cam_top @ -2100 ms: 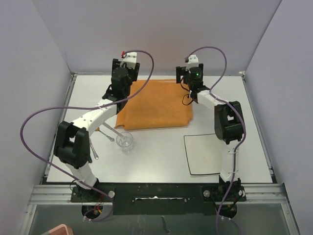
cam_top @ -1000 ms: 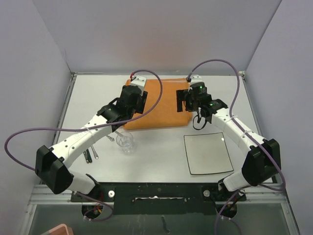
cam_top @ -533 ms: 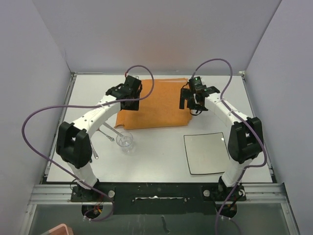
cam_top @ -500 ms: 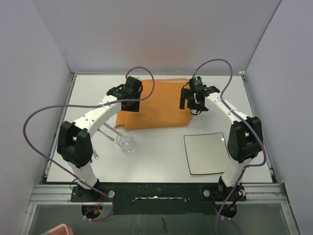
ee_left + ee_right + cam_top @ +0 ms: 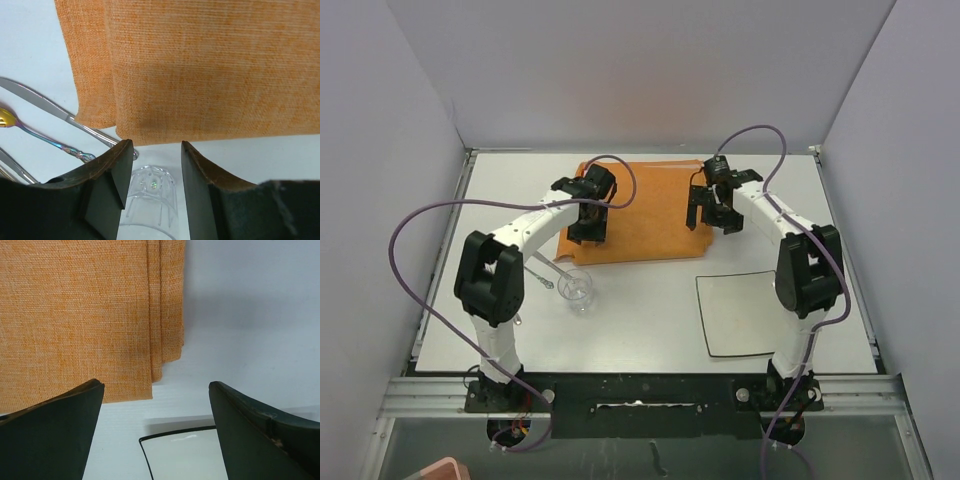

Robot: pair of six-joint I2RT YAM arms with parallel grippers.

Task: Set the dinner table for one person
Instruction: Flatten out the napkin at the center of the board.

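The dinner table (image 5: 640,310) is a wide white tabletop. An orange folded mat (image 5: 645,215) lies at its back middle. My left gripper (image 5: 584,230) hovers over the mat's front left corner, open to a medium gap with nothing in it. In the left wrist view the left gripper (image 5: 152,162) frames the clear glass (image 5: 152,200) lying beyond it, apart from the fingers. My right gripper (image 5: 713,218) hangs wide open over the mat's right edge. Between the fingertips of the right gripper (image 5: 156,387) the mat's corner (image 5: 85,315) and the plate (image 5: 185,455) show below.
A square white plate with a dark rim (image 5: 745,312) sits front right. A clear glass (image 5: 576,288) stands just in front of the mat's left corner. A knife (image 5: 50,107) and a spoon (image 5: 30,131) lie left of the glass, more cutlery (image 5: 512,310) nearer the left edge.
Both grippers came forward from the mat's back edge to its front corners. The left jaws narrowed a little; the right stayed wide. The mat, glass and plate have not moved.
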